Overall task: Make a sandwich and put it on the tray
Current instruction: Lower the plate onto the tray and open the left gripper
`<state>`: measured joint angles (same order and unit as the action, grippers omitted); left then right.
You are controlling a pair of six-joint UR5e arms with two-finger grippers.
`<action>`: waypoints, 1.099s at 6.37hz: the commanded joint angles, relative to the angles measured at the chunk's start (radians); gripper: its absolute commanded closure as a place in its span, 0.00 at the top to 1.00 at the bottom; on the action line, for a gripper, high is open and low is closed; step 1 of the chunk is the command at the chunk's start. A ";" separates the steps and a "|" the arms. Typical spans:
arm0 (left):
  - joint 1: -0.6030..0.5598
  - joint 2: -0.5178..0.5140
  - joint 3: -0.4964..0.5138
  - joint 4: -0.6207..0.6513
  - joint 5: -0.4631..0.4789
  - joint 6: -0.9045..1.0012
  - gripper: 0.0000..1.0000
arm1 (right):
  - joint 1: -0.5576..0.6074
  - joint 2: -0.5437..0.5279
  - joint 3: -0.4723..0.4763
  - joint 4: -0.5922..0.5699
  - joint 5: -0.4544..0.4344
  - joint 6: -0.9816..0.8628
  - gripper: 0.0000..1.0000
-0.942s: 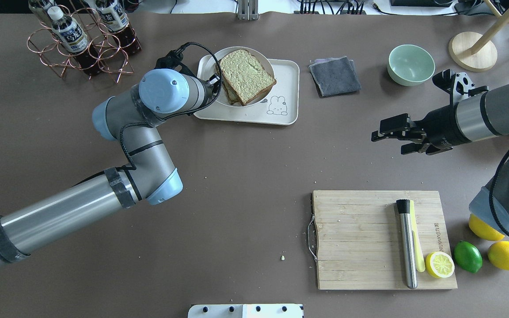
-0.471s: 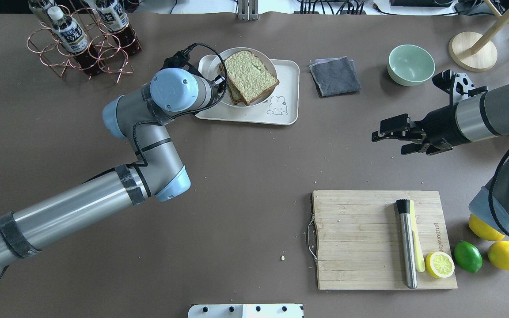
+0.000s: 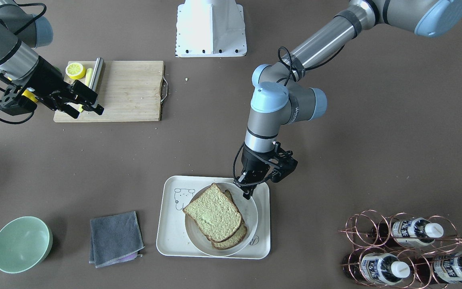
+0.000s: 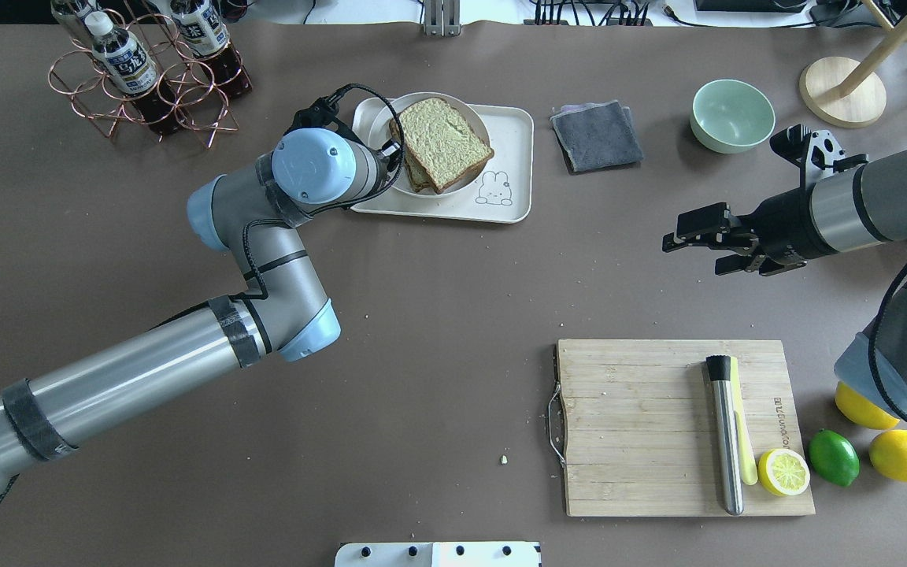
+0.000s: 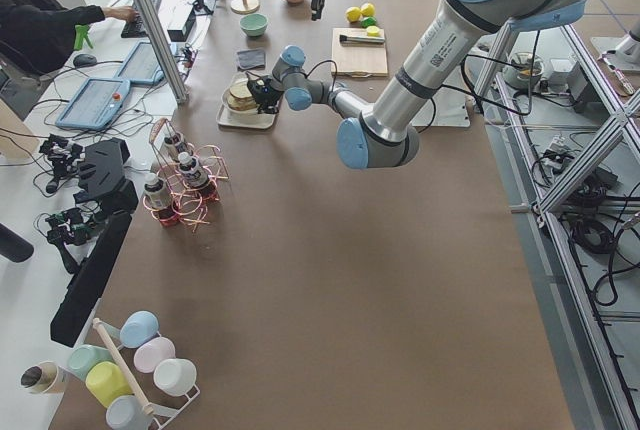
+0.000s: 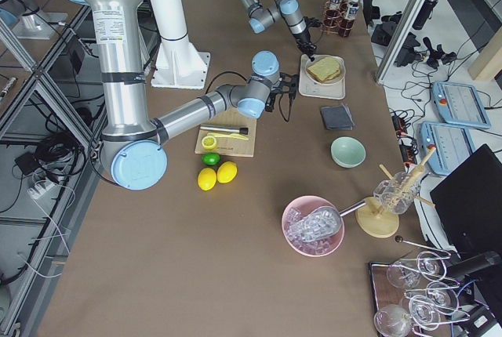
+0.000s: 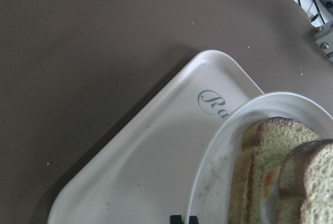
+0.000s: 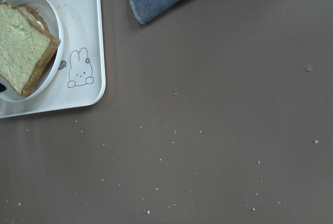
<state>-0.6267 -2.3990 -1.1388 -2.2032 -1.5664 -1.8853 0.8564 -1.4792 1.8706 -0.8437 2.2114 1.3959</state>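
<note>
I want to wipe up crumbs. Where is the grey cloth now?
In the overhead view, the grey cloth lies upper right of centre, between the tray and the green bowl.

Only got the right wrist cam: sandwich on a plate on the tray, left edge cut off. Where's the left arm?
Observer: The left gripper is at the plate rim, on the near side toward the robot's left, jaws shut on it.
Operator: Right gripper holding anything?
Observer: No, the right gripper has its jaws open and empty.
</note>
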 commanded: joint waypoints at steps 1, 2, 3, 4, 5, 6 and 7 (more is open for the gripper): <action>0.001 -0.003 0.005 -0.004 0.000 0.000 0.00 | 0.000 0.000 -0.001 0.000 -0.001 0.000 0.99; 0.001 0.000 0.005 -0.019 0.002 0.005 0.53 | 0.000 0.000 -0.001 0.000 -0.001 0.000 0.99; 0.005 0.004 0.004 -0.021 0.005 0.006 0.97 | 0.000 0.000 -0.001 0.000 -0.001 0.000 0.99; 0.001 0.005 -0.004 -0.021 0.003 0.008 0.93 | 0.000 0.002 -0.001 0.000 -0.001 0.000 0.99; -0.013 0.011 -0.027 -0.018 -0.004 0.035 0.93 | 0.000 0.002 0.001 0.000 0.001 0.002 0.99; -0.022 0.059 -0.108 -0.012 -0.009 0.082 0.93 | 0.000 0.002 0.001 0.000 0.001 0.002 0.99; -0.045 0.116 -0.190 0.011 -0.111 0.104 0.96 | 0.000 0.000 0.001 0.000 0.001 0.000 0.99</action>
<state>-0.6513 -2.3381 -1.2451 -2.2106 -1.6021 -1.8124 0.8560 -1.4775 1.8712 -0.8437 2.2118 1.3970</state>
